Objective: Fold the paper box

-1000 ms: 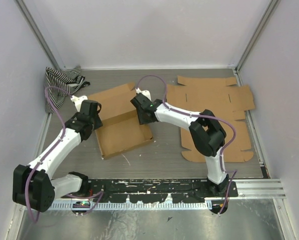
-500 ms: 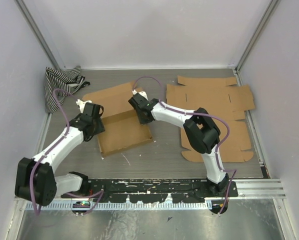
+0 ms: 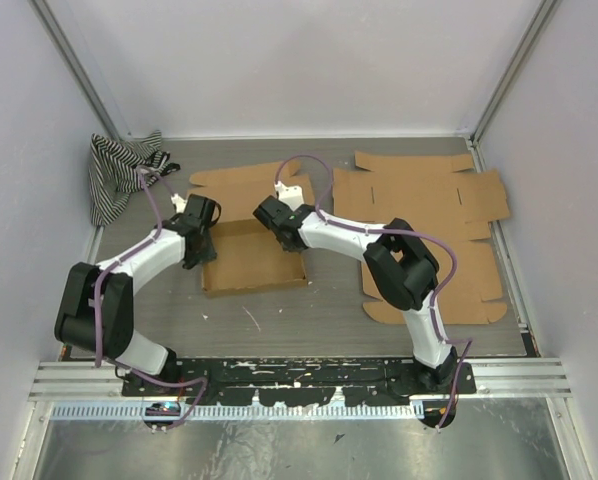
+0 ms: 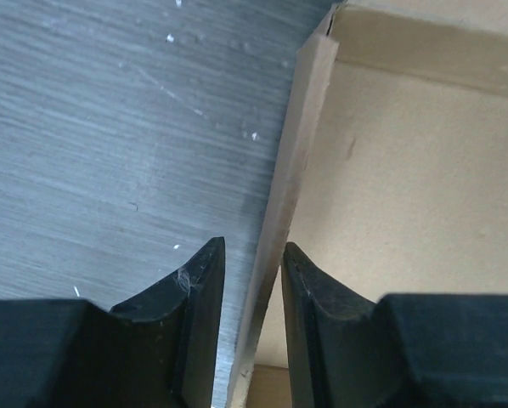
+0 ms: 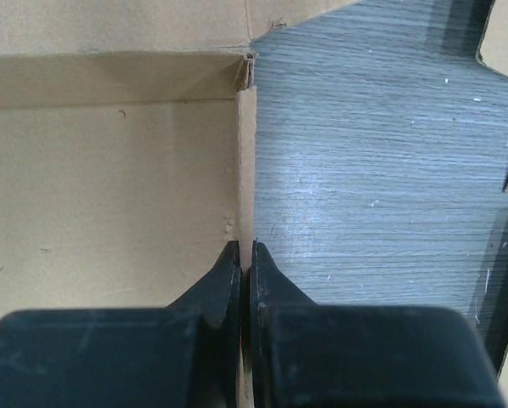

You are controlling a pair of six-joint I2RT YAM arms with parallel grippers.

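The right gripper (image 5: 245,248) has its jaws pinched together on the thin right wall of the paper box (image 3: 251,258). The left gripper (image 4: 252,251) has its jaws apart, straddling the box's left wall. The box sits open-topped on the surface (image 3: 309,320), left of centre. A flat cardboard sheet (image 3: 419,200) lies to its right, and a striped cloth (image 3: 119,172) lies in the far left corner.

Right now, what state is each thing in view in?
paper box: partly folded, side walls raised
left pincer: open, astride the box's left wall
right pincer: shut on the box's right wall
cardboard sheet: unfolded, lying flat beside the box
striped cloth: crumpled in the far left corner
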